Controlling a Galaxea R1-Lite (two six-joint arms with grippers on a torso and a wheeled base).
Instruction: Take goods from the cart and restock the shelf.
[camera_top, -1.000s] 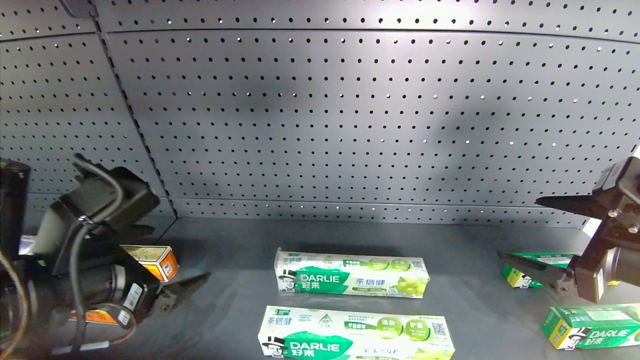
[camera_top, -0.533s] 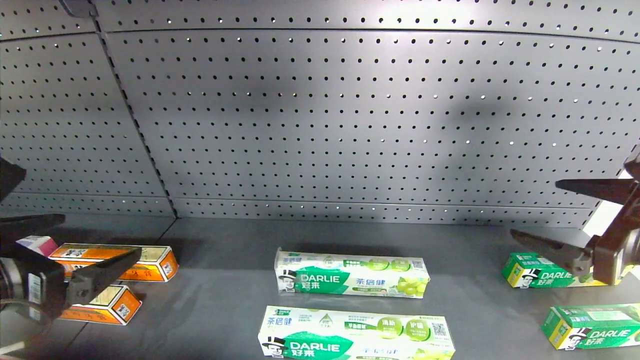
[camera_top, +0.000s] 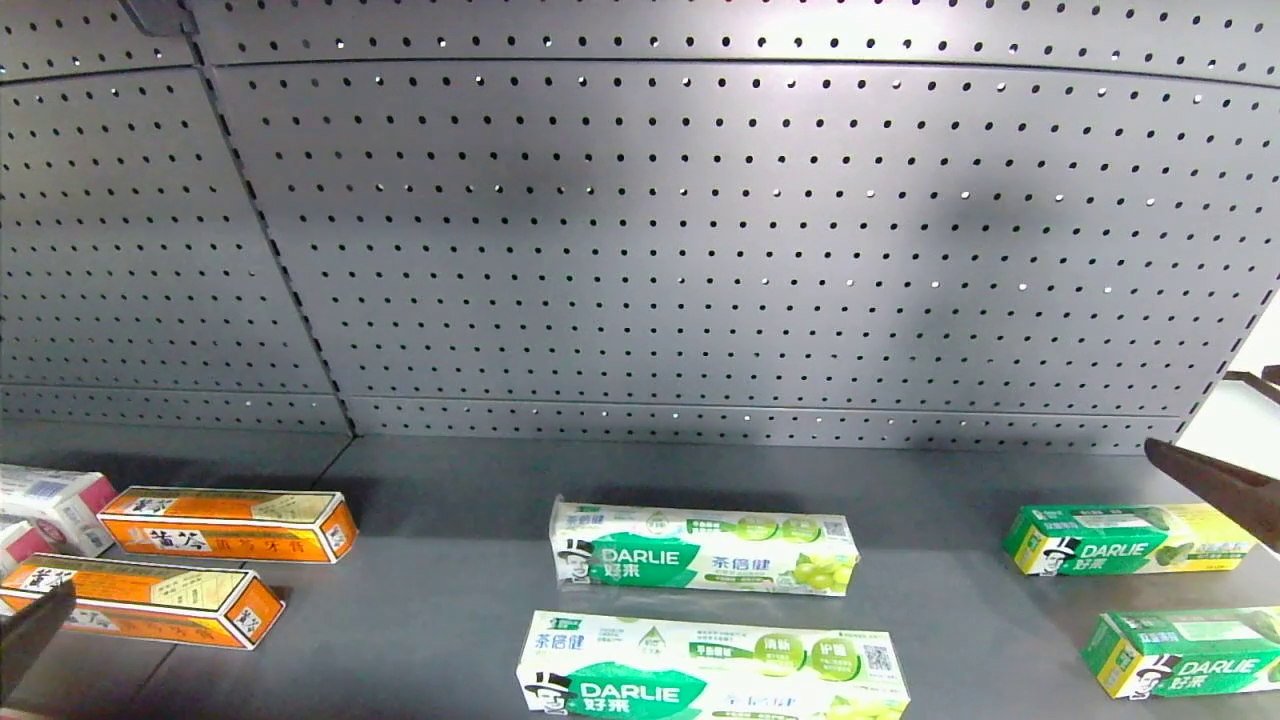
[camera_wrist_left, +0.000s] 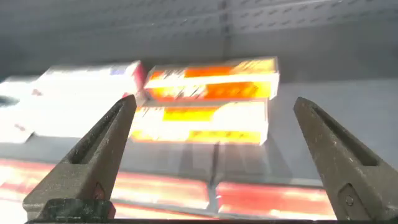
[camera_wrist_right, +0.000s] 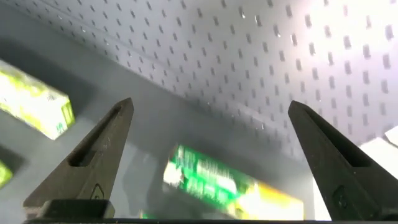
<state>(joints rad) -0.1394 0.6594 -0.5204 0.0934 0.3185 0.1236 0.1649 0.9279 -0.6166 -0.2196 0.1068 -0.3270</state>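
At 6 o'clock, nearest on the grey shelf, lies a white-and-green toothpaste box, with a matching box just behind it. The near green box sits at 4 o'clock and the far green box at 3. At 8 o'clock lies the near orange box, and the far orange box is at 9. The left claw faces the orange pair, its fingers spread wide and holding nothing. The right claw, at 3 o'clock, is equally spread and empty. The pegboard backs the shelf.

Grey pegboard panel is filling the upper frame — a slanted seam is running down its left part; a white patch is showing at right edge.
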